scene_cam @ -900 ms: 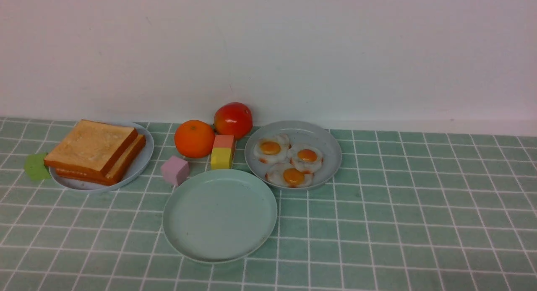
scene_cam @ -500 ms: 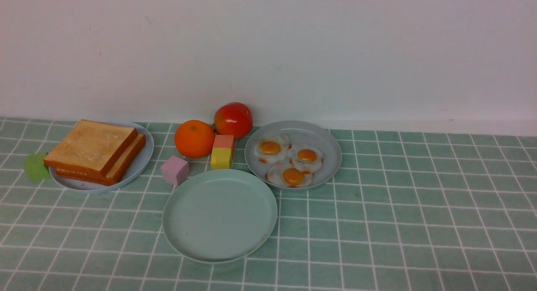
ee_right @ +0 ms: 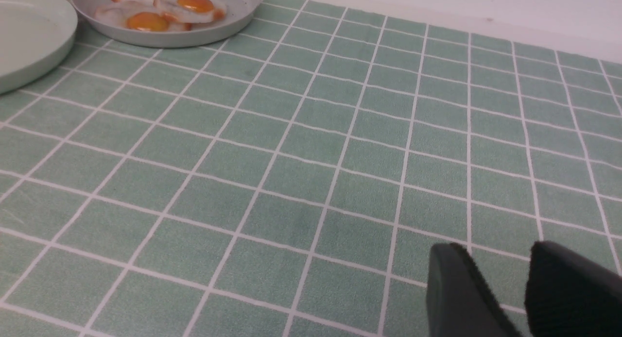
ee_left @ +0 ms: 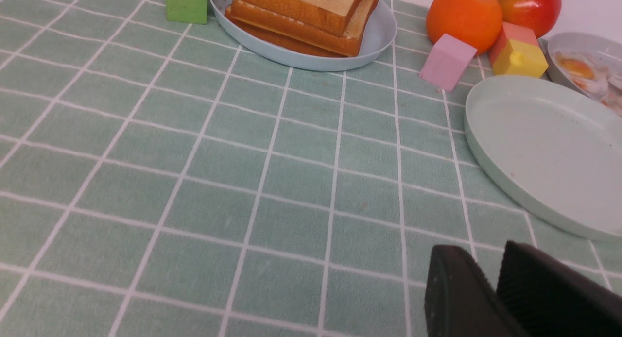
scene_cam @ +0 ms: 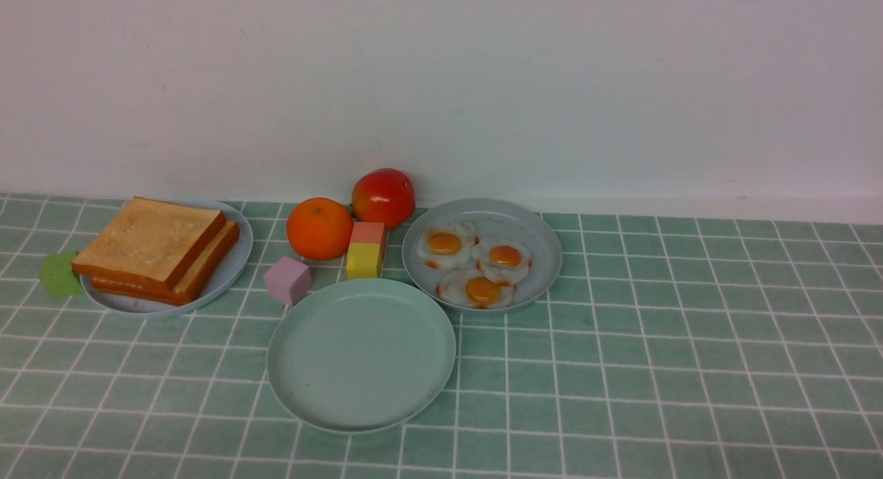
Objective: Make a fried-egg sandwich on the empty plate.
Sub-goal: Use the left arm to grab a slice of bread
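Empty plate (scene_cam: 361, 355) bare mid-table (scene_cam: 655, 341); toast slices (scene_cam: 155, 244) stacked on pale-blue plate (scene_cam: 231, 258) far left, likely light and stiff, so pinch the crust edge; right gripper (ee_right: 500, 259) parted, left gripper (ee_left: 486, 259) partly open, neither holding anything.

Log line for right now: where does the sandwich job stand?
stage: not started | big plate: bare | toast: stacked on blue plate | eggs: three on grey plate | left claw, right claw: empty
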